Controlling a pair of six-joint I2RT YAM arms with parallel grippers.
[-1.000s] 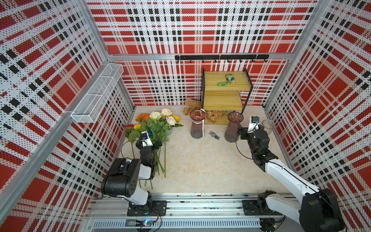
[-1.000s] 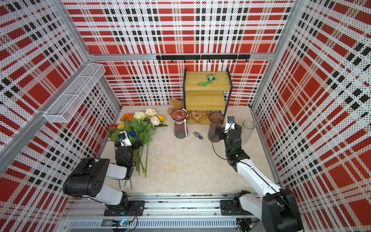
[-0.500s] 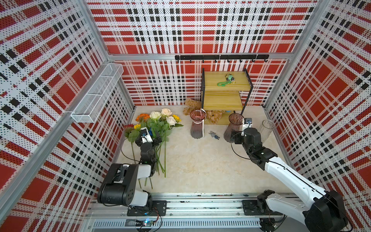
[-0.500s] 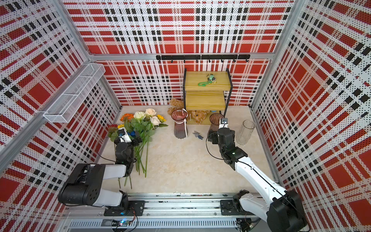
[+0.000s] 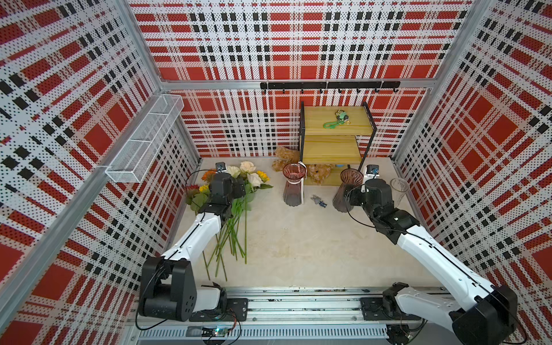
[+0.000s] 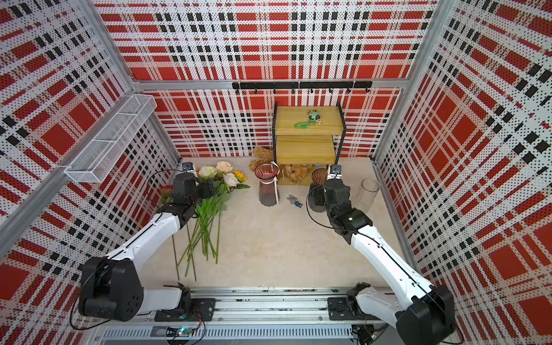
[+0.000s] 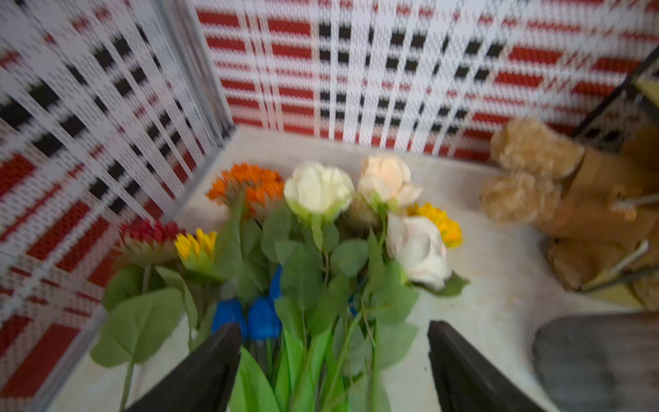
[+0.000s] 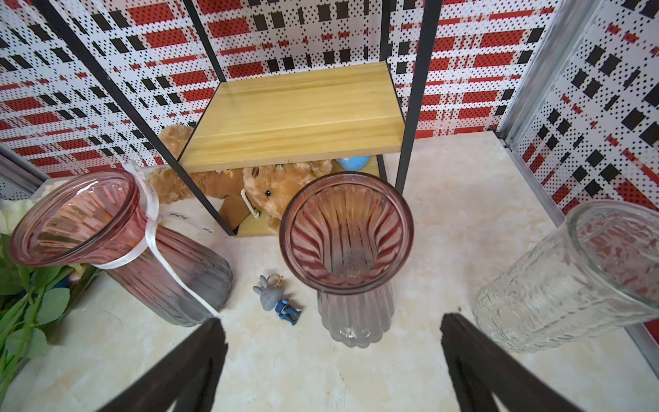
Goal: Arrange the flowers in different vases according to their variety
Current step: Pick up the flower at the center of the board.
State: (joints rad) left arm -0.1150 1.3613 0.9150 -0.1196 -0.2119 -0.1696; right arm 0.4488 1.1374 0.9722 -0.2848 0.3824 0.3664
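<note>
Nearest the rail, the cut ends of the flowers (image 6: 206, 233) fanned out over the table (image 5: 298, 245), the whole lot lying flat in one mixed bunch on the robot's left side. The left gripper (image 7: 331, 326) sat right over those stems with its jaws spread wide either side of them, just short of the blue tulips (image 7: 262, 317). The wrist view was blurry, but nothing looked pinched. Past that came the cream roses (image 7: 317, 189) and the sunflowers (image 7: 249, 182), heads toward the back corner. Over on the other side, the right gripper (image 8: 331, 319) was gaping and empty, lined up on the middle purple vase (image 8: 346, 232), near it but not touching. The ribboned purple vase (image 8: 117, 232) and the clear vase (image 8: 570, 278) stood either side of it, with a little rabbit keychain (image 8: 267, 292) on the table between the two purple ones. All three vases were upright and empty, so pretty much the whole job looked still to do: no flower sorted yet. Behind them were the plush bears (image 8: 274, 192) under the wooden shelf (image 8: 296, 117). As for writing, the ribbon (image 8: 149, 228) carried some tiny script, too small to read, and no brand showed anywhere.
</note>
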